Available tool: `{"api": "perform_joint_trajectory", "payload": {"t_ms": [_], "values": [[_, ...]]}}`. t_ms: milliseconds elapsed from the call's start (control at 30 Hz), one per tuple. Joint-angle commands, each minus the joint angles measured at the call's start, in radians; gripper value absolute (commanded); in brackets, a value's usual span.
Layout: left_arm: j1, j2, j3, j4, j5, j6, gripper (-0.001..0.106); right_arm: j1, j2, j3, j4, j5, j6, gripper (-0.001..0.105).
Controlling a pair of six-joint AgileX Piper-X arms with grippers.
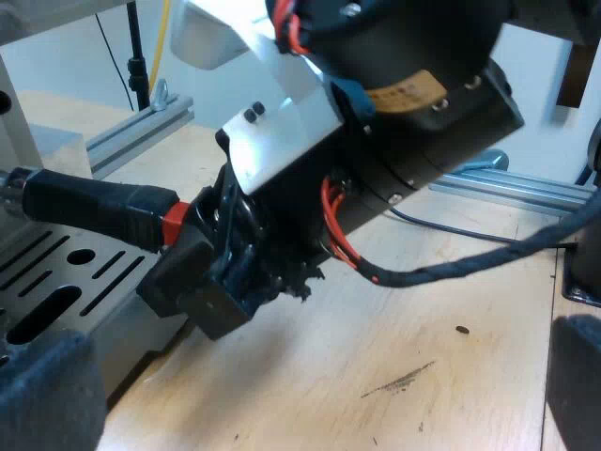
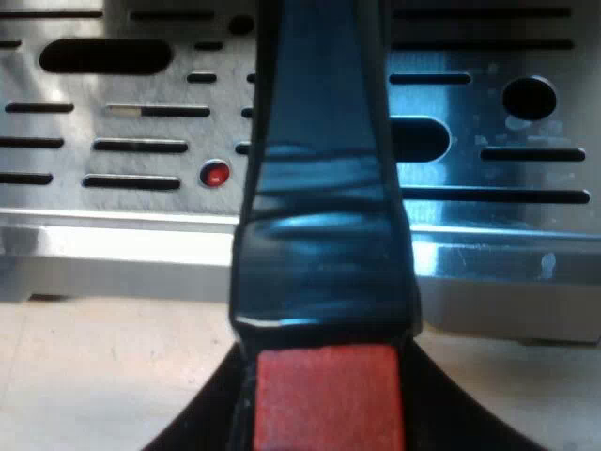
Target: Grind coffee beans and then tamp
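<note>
Glossy black plastic handle (image 2: 324,235) with matt red end (image 2: 329,395), brushed metal drip tray (image 2: 488,197), pale smooth wooden table (image 1: 376,357)

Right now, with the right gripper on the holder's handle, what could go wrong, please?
The right gripper grips the holder's handle only at its red end, so it could slip when turned. The handle hangs over the machine's slotted drip tray; a small dip could knock it.
</note>
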Motion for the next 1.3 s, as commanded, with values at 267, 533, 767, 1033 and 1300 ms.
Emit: {"api": "perform_joint_trajectory", "payload": {"t_ms": [267,533,767,1033,1300], "values": [[-0.007,-0.005,-0.009,-0.012,0.002,-0.003,0.097,0.079,-0.036,-0.003,0.081,0.052,0.07,0.0],[-0.007,-0.005,-0.055,0.043,0.009,-0.004,0.097,0.102,-0.104,-0.003,0.188,0.075,0.095,0.0],[-0.007,-0.052,-0.152,0.276,0.009,0.064,0.097,0.17,-0.165,-0.003,0.266,0.09,0.095,0.0],[-0.007,-0.224,-0.182,0.441,0.003,0.066,0.097,0.29,-0.224,-0.003,0.322,0.106,0.087,0.0],[-0.007,-0.36,-0.184,0.519,-0.097,-0.006,0.097,0.369,-0.279,0.002,0.361,0.096,-0.052,0.0]]}}
